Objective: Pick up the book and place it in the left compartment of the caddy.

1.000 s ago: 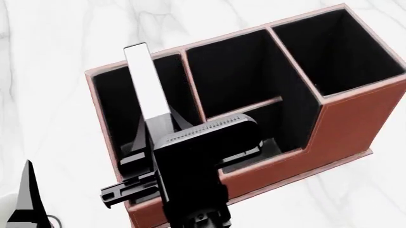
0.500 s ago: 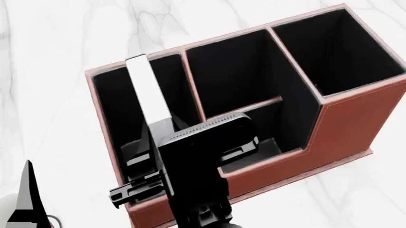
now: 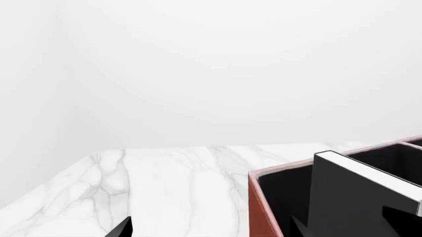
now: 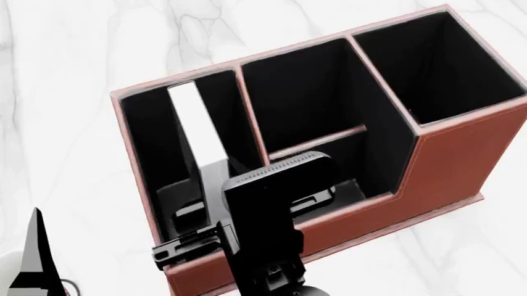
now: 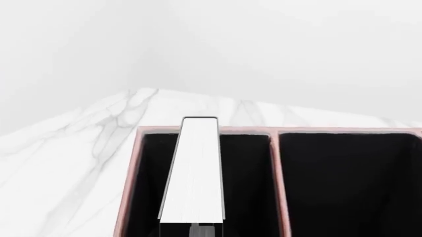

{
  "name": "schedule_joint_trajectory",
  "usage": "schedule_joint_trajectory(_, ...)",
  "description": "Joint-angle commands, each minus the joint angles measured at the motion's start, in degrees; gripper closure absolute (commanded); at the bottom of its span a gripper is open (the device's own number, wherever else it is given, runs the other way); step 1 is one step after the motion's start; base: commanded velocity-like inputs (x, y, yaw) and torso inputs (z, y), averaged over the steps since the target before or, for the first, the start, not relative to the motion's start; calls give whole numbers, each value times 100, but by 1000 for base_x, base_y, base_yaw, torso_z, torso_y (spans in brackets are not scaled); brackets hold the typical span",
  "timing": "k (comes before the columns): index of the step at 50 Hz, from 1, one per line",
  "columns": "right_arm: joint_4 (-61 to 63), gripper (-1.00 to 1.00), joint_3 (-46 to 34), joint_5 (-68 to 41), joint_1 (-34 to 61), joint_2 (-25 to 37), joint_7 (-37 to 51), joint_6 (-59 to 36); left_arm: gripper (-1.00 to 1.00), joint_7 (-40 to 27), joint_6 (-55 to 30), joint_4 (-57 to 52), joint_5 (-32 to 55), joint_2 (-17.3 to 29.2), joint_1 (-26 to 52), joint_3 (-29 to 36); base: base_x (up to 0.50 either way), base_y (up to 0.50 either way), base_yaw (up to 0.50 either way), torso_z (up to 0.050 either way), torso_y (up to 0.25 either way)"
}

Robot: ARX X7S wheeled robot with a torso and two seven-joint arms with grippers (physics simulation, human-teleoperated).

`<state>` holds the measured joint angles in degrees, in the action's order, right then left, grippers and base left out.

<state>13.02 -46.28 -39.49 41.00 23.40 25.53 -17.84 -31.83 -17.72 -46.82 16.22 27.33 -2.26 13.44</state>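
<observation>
Head view: the book (image 4: 194, 126) has sunk deeper into the left compartment (image 4: 152, 148) of the caddy (image 4: 461, 154), still pinched by the right tool (image 4: 197, 203). Release looks near. The left tool (image 4: 33, 265) idles aside, its state unclear.

Bright, even sim light, sharp renders; caddy (image 4: 461, 154) interior prob. too dark for detail.

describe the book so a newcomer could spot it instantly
Find the reddish-brown caddy on the white marble table. In its left compartment, the book stands on edge, above the right gripper. Its white page edges are the only bright strip against the black lining.
</observation>
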Motion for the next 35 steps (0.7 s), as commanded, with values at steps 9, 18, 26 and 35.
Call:
schedule_joint_trajectory(9, -377, 100, 163, 708, -284, -218, -567, 753, -100, 265, 35, -36, 221, -113, 8, -200, 0, 0, 0, 1, 1)
schedule_joint_trajectory(18, -725, 100, 77, 967, -401, -291, -687, 1135, -100, 258, 36, -18, 220, -104, 22, -180, 0, 0, 0, 0, 1)
schedule_joint_trajectory(26, -1001, 100, 49, 1038, -437, -373, -777, 1323, -100, 247, 42, -11, 211, -99, 23, -158, 0, 0, 0, 0, 1)
schedule_joint_trajectory(35, -1218, 100, 20, 1063, -421, -460, -862, 1426, -100, 244, 84, 5, 205, -81, -5, -157, 0, 0, 0, 0, 2)
